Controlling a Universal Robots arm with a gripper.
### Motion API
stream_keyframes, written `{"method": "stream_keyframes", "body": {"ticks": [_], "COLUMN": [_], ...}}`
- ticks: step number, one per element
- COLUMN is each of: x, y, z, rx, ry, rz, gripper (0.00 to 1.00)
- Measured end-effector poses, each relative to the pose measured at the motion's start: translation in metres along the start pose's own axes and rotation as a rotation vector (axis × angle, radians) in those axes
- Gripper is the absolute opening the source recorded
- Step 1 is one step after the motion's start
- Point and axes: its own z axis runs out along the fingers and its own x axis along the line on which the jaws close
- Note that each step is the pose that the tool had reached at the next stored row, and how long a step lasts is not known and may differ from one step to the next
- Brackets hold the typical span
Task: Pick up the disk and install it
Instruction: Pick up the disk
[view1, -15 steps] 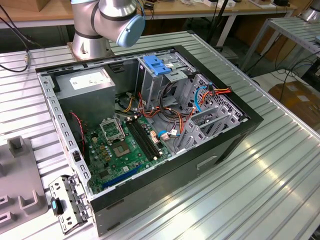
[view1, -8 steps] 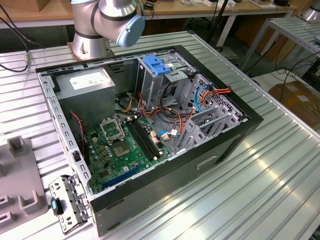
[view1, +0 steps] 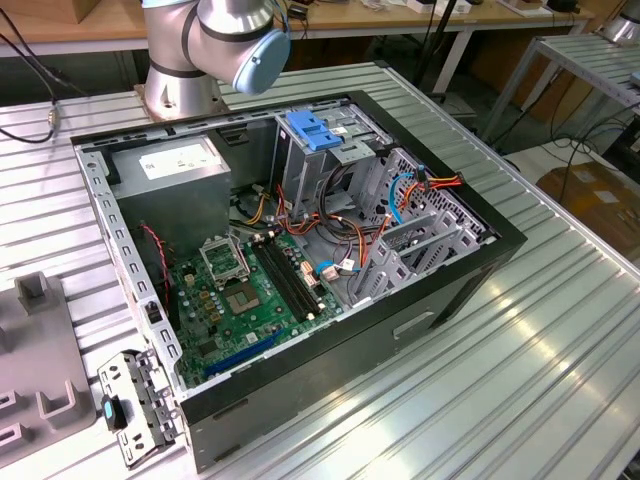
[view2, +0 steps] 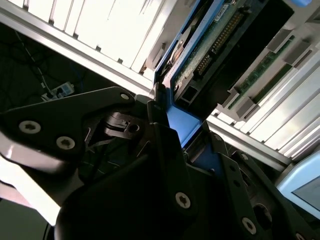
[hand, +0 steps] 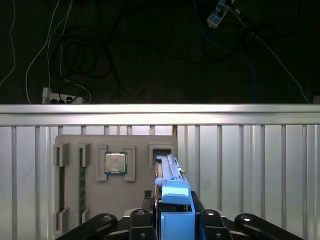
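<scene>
Gripper (hand: 176, 222) clamped on one disk (hand: 169, 172), edge-up, at grey tray (hand: 140, 142). Tray held one processor chip (hand: 115, 163), two memory sticks (hand: 81, 180). One open computer case (view1: 450, 285).

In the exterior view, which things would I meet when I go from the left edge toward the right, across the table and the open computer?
grey moulded tray → loose metal bracket with a blue tab → green motherboard → metal drive cage with orange and blue cables
</scene>
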Motion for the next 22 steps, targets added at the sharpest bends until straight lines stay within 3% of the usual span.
{"method": "stream_keyframes", "body": {"ticks": [4, 10, 22], "x": [-0.0002, -0.0004, -0.0007], "y": [0.0001, 0.0003, 0.0005], "z": [-0.0104, -0.0205, -0.0354], "rx": [0.0001, 0.0001, 0.0001], "ry": [0.0, -0.0001, -0.0001], "rz": [0.0, 0.0, 0.0], "gripper": [0.37, 0.37, 0.37]}}
